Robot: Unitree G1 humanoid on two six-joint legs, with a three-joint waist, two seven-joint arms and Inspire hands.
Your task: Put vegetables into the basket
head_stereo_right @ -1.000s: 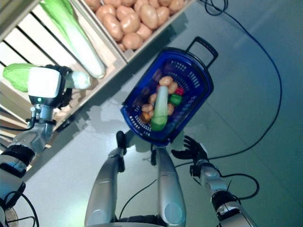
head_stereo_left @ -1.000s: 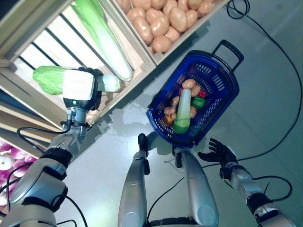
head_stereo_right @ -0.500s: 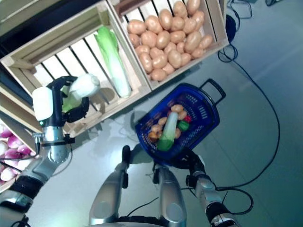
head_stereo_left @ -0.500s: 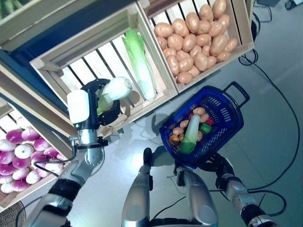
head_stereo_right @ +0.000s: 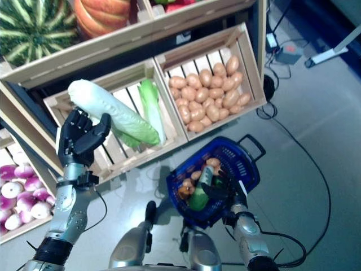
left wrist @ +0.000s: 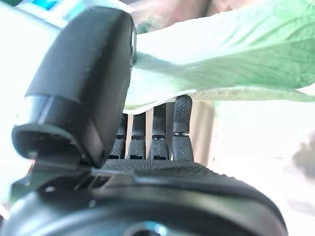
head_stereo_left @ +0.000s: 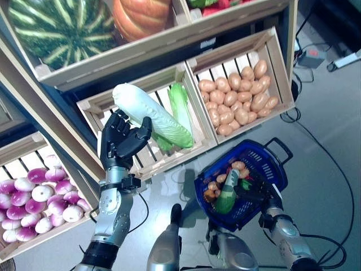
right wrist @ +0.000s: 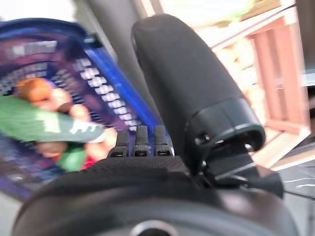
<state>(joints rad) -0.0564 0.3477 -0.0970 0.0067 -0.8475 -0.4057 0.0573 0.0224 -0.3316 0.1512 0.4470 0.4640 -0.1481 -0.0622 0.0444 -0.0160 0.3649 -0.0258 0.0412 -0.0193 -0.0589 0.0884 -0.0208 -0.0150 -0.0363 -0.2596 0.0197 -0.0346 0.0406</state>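
Wooden shelving fills the top of both eye views: a watermelon and a pumpkin on the upper shelf, crates below. One crate holds potatoes. The slatted crate beside it holds a second cabbage. A lower crate at the robot's left holds purple-white turnips.

Blue basket sits low near the floor on the robot's right, handle toward the far side. Inside: a long green cucumber-like vegetable, small potatoes, something red and something green.

Left hand is raised in front of the slatted crate, palm facing the camera. Its fingers are partly curled, tips up against the underside of a napa cabbage. The thumb touches the cabbage's side. The cabbage lies tilted across the hand, white end toward the robot's left, leafy end over the crate.

Left wrist view adds what the eye views lack: the fingers and thumb grip the pale stalk.

Right hand is at the basket's near rim, mostly hidden in the eye views. In the right wrist view its fingers point at the basket wall; can't tell if they grip it.
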